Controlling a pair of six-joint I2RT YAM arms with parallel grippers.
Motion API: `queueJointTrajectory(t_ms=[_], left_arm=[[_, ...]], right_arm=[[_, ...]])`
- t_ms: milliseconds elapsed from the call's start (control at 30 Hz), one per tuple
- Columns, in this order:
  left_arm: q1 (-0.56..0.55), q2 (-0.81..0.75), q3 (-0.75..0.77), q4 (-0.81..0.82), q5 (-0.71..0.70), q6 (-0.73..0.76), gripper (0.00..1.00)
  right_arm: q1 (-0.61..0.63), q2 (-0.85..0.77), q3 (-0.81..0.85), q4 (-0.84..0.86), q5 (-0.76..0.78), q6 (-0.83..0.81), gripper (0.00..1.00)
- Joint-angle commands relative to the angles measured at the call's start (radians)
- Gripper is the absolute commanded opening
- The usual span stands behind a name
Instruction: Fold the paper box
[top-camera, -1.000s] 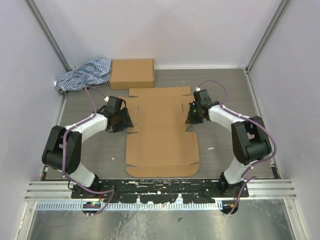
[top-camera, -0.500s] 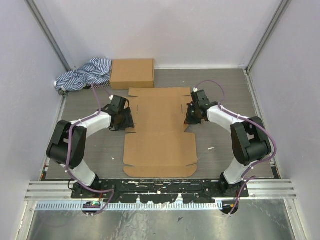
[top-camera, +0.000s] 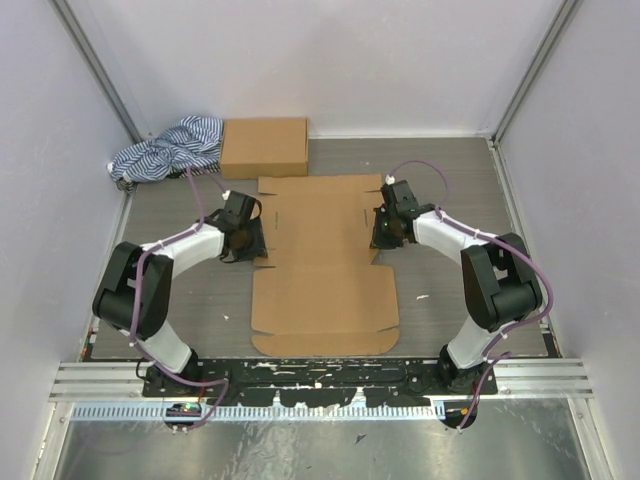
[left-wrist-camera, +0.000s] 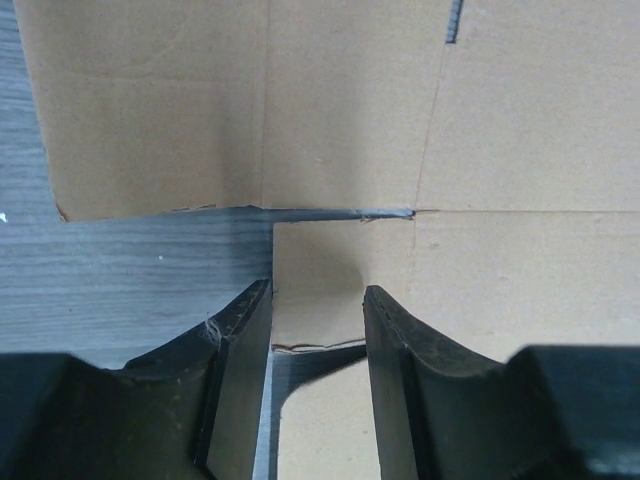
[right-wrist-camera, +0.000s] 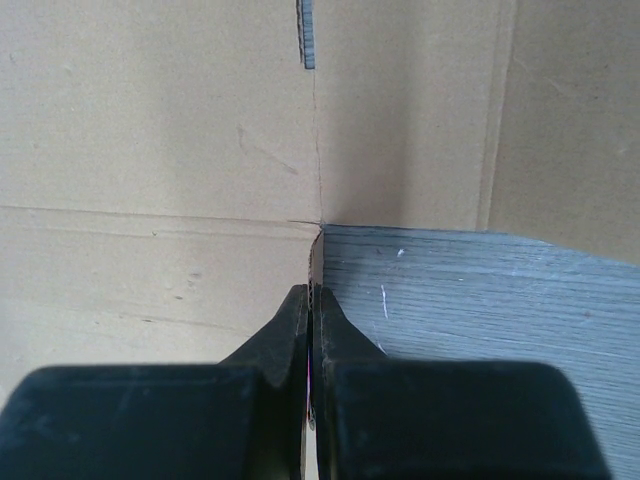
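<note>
**Containers.** We find one made-up container, a compact brown cardboard box (top-camera: 264, 147). It sits shut at the far edge of the desk (top-camera: 450, 185), and its contents cannot be seen. A blue-and-white striped cloth (top-camera: 168, 150) lies bunched just to its left; we cannot tell whether the two touch.

**Task item.** The paper box (top-camera: 325, 265) is not yet a container. It lies mostly unfolded in the middle of the desk, between the left arm (top-camera: 185, 243) and the right arm (top-camera: 450, 232). Its far edge is just short of the compact box. It is plain brown corrugated board, unprinted. There is a wide far panel and a near panel that ends in a rounded flap toward the arm bases. Notched cuts mark both sides of the waist, and the board carries crease lines and short slits. The small flap at the right fingers is folded up; all other panels appear to lie flat.

**Fingers.** The left fingers (left-wrist-camera: 235, 340) stand apart at the left notch, with a small corner of the board between them. We cannot tell whether they press on it. The right fingers (right-wrist-camera: 285, 335) are closed tight together, their tips at the right notch where the board's edge meets bare desk. Whether a sliver of board is pinched between them we cannot tell.

**Count.** Two cardboard items, one mostly flat and one made up. One cloth. Two arms, each with one pair of fingers.
</note>
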Motion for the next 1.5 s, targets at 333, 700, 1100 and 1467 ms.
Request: queueJointTrajectory(t_ms=[333, 700, 1100, 1467], left_arm=[[-0.085, -0.076, 0.054, -0.024, 0.031, -0.044, 0.48], [-0.144, 0.035, 0.125, -0.046, 0.007, -0.038, 0.47], [-0.153, 0.070, 0.129, -0.039, 0.001, -0.038, 0.47], [-0.156, 0.113, 0.119, -0.023, 0.004, -0.047, 0.47]], right_arm=[[0.042, -0.014, 0.019, 0.030, 0.004, 0.007, 0.01], [0.089, 0.005, 0.049, -0.010, 0.086, 0.012, 0.05], [0.158, 0.062, 0.112, -0.028, 0.126, 0.010, 0.45], [0.206, 0.139, 0.146, -0.049, 0.151, 0.019, 0.46]])
